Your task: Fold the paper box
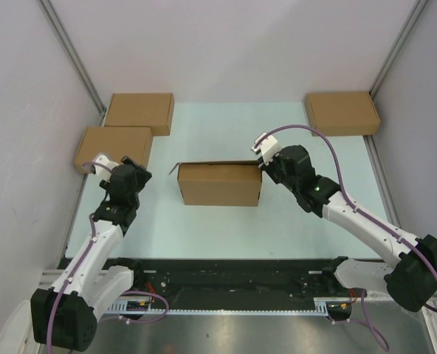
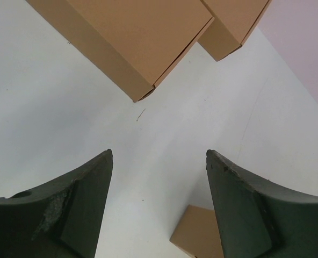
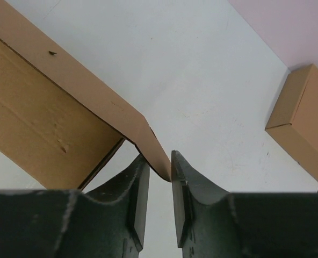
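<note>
My right claw (image 3: 157, 164) stands narrowed around the box (image 1: 220, 186) at its right flap (image 3: 148, 141); I can't tell if it grips. My left claw (image 2: 159, 158) gapes wide, empty.

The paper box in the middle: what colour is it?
Plain brown, unprinted paper box; best seen in the top external view.

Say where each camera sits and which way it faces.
Top external: above and behind, looking down at the table; both arms show.
Left wrist: on the left arm, facing closed boxes past the open left gripper.
Right wrist: on the right arm, facing the paper box; right gripper straddles its flap.
Shared: top and right wrist show that box.
</note>
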